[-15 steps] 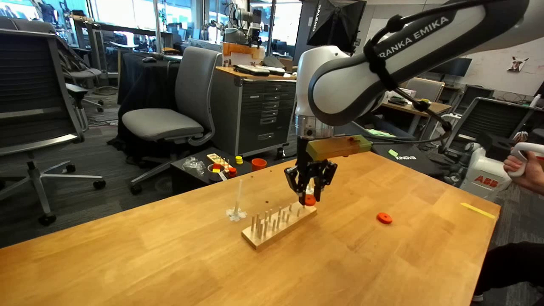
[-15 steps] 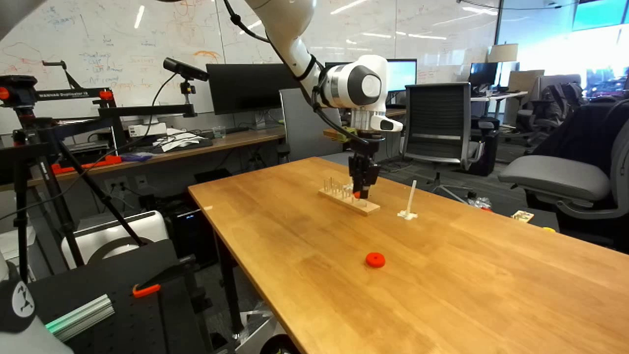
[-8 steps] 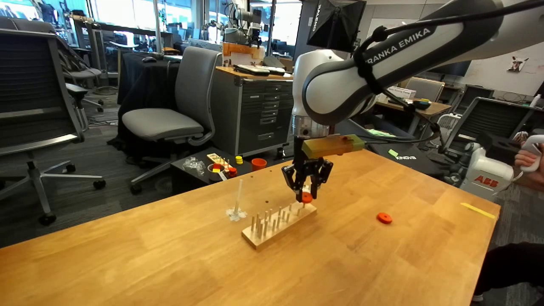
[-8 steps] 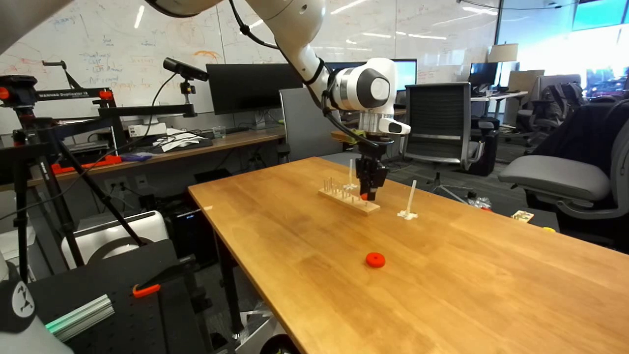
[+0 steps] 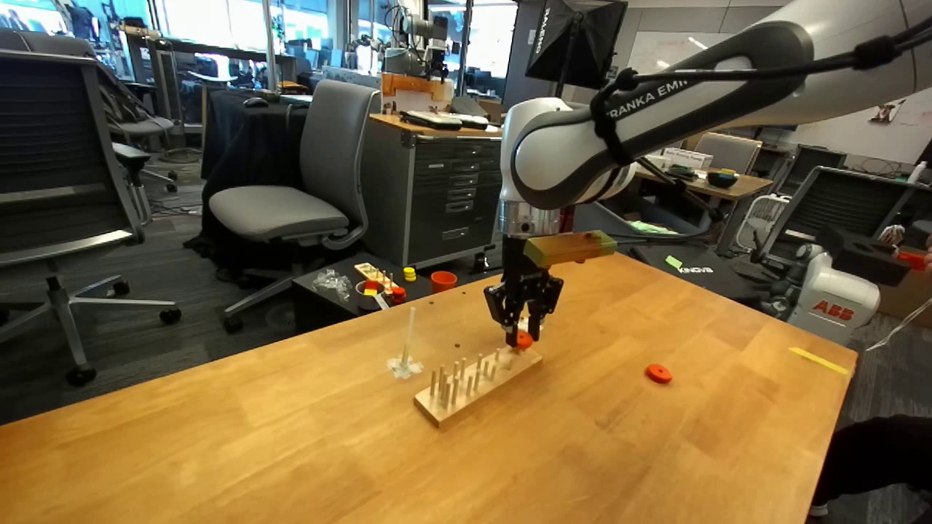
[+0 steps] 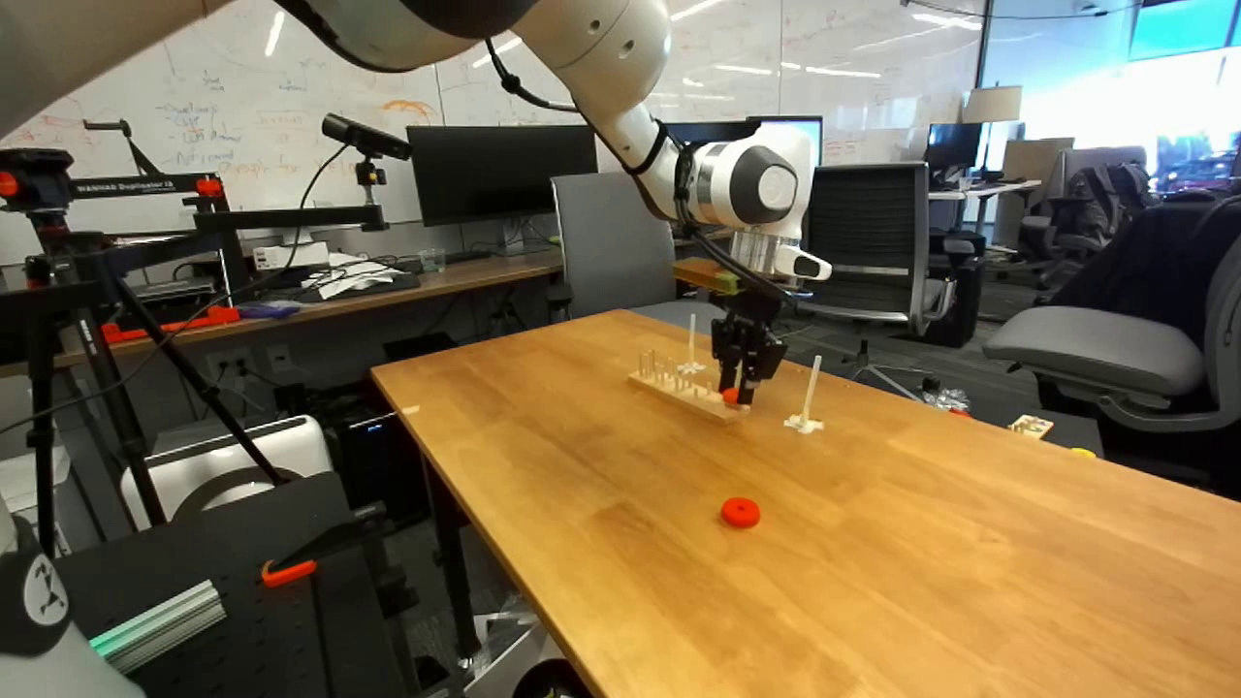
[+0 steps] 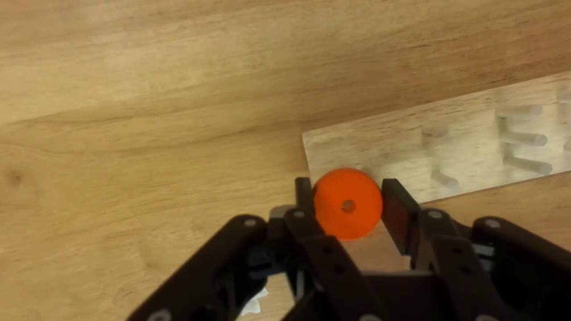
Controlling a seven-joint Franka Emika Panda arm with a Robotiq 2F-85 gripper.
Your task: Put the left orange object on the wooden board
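The left orange object point(image 7: 350, 227) is a flat round disc with a small centre hole. My gripper point(image 7: 347, 189) is shut on it, one finger on each side. In both exterior views the gripper point(image 5: 523, 333) point(image 6: 739, 388) holds the disc point(image 5: 524, 340) point(image 6: 730, 396) low over one end of the wooden board point(image 5: 484, 397) point(image 6: 693, 401). The disc looks level. I cannot tell whether it touches a peg or the board. In the wrist view the disc overlaps the board's corner area point(image 7: 468, 120), with short pegs to its right.
A redder disc point(image 5: 658, 373) point(image 6: 741, 513) lies on the tabletop away from the board. A thin post point(image 5: 409, 338) point(image 6: 811, 393) stands taped to the table near the board, and another post point(image 6: 692, 339) stands behind it. Yellow tape point(image 5: 819, 360) lies near the table edge.
My gripper, with the orange disc held, has shifted along the board toward its end and slightly down. The board and the redder disc have not moved.
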